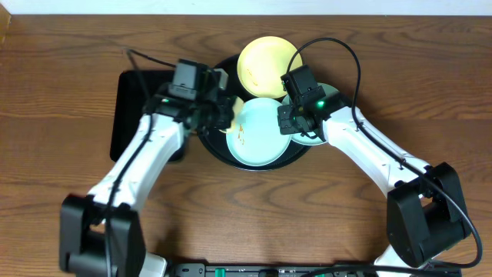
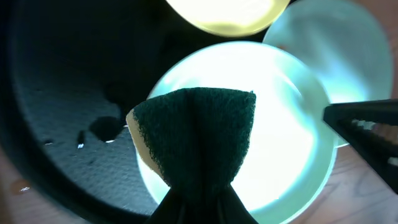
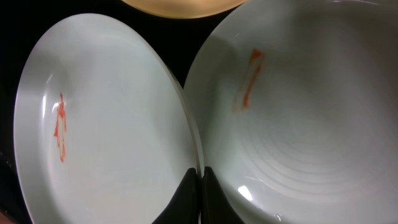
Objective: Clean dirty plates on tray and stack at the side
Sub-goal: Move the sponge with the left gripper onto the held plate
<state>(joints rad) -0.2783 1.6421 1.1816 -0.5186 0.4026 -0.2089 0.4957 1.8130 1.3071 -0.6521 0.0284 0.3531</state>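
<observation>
- The left arm (image 1: pixel 146 154) rises from its base at the near left edge. Its white link slants forward and inward toward the centre.
- The left gripper (image 1: pixel 223 115) points inward to the right, with the wrist camera housing sitting behind it.
- In the left wrist view, the left gripper (image 2: pixel 199 208) has its jaws clamped on a green scouring sponge (image 2: pixel 199 137), which fans out beyond the tips.
- The right arm (image 1: pixel 369 150) rises from its base at the near right. It slants forward and inward, mirroring the left arm.
- The right gripper (image 1: pixel 284 121) points inward to the left, close to the left gripper.
- In the right wrist view, the right gripper (image 3: pixel 200 182) has its fingertips pressed together with no gap showing.
</observation>
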